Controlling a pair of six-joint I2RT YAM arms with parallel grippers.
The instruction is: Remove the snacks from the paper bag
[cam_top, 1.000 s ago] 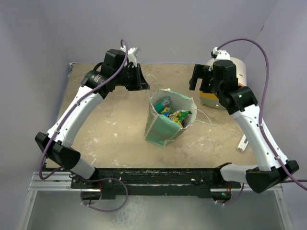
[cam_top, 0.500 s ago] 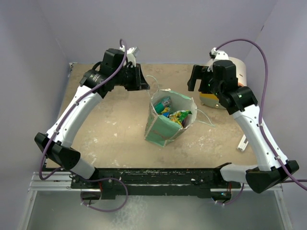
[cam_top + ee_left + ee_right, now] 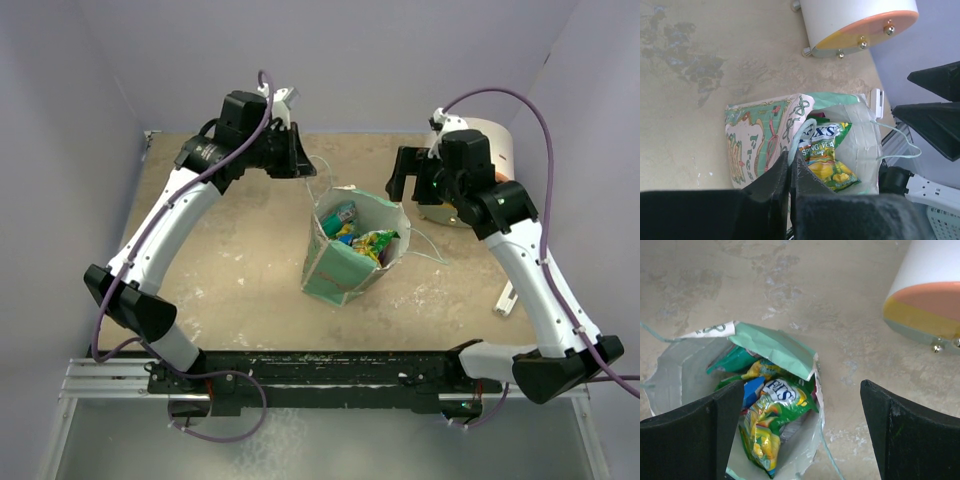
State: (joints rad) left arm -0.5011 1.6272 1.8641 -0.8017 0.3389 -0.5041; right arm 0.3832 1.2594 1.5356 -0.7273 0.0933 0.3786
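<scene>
Snacks (image 3: 365,240) lie inside the paper bag (image 3: 340,275), which stands upright with its mouth open; none has been removed yet. A small white block (image 3: 507,297) lies well to the right of the bag, on its near side. In the bag, a yellow-green tea-candy packet (image 3: 775,415) lies uppermost, with a blue packet (image 3: 752,390) and a teal packet (image 3: 732,362) partly under it.

Left gripper (image 3: 300,165) sits just beyond the bag's far-left rim, fingers pressed together. A string handle (image 3: 326,172) runs up toward the fingertips and may be pinched there; the wrist view is too close to confirm. Right gripper (image 3: 405,180) hovers beyond the bag's far-right rim, fingers wide apart. A cream-orange-yellow cylinder (image 3: 480,170) stands farthest out, beyond and right of the bag.

Step in hand, as judged: approach for the first pick.
1. Centre the right gripper over the bag mouth, clear of the folded mint flap (image 3: 775,347).
2. Descend vertically onto the top packet.
3. Grip a crinkled edge, not the slick face.
4. Lift straight up while the left gripper steadies the bag against tipping.
</scene>
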